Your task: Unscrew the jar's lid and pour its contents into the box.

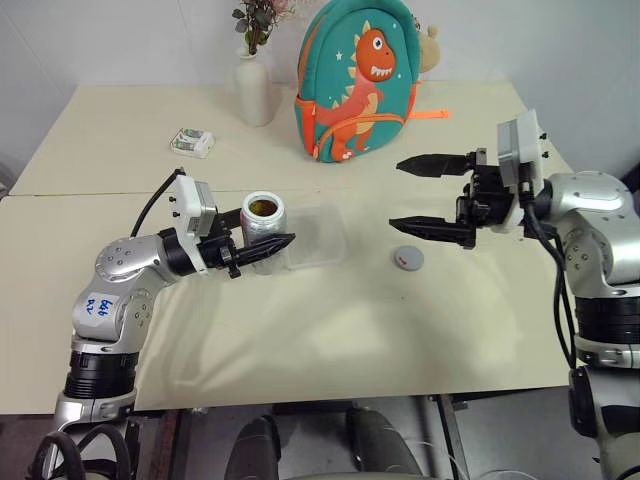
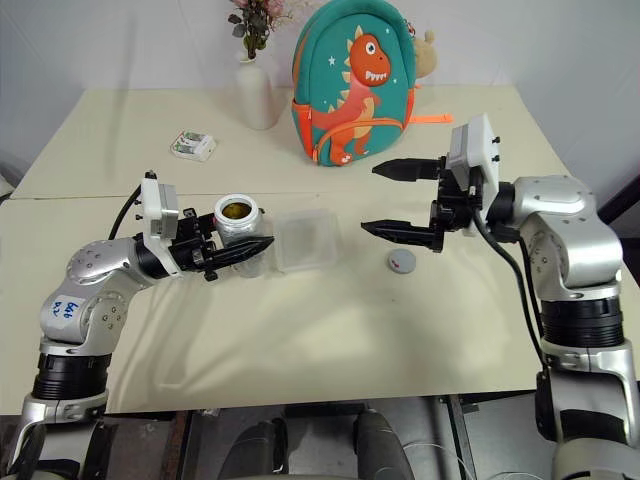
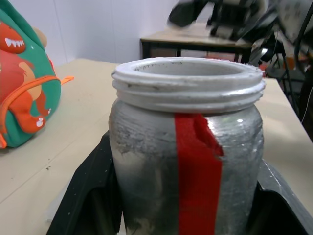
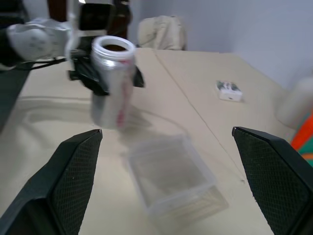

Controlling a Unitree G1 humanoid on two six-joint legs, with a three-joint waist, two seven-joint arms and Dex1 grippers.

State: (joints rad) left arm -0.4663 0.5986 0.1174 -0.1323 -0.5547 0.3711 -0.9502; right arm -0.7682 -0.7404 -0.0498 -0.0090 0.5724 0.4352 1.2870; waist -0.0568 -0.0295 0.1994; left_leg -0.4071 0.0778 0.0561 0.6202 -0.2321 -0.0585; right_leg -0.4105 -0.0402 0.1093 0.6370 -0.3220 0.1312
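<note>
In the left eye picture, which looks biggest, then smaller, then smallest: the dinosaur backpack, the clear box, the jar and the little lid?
1. Dinosaur backpack, easily the biggest, though it stands farther back.
2. Clear box, wider than the jar.
3. Jar, held in the left gripper.
4. Lid, the smallest, lying flat on the table.

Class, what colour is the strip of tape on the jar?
Red, running down the silvery jar; clearest in the left wrist view.

Open silvery jar (image 1: pixel 264 222) upright beside clear box (image 1: pixel 316 236); grey lid (image 1: pixel 407 258) lies apart.
</note>
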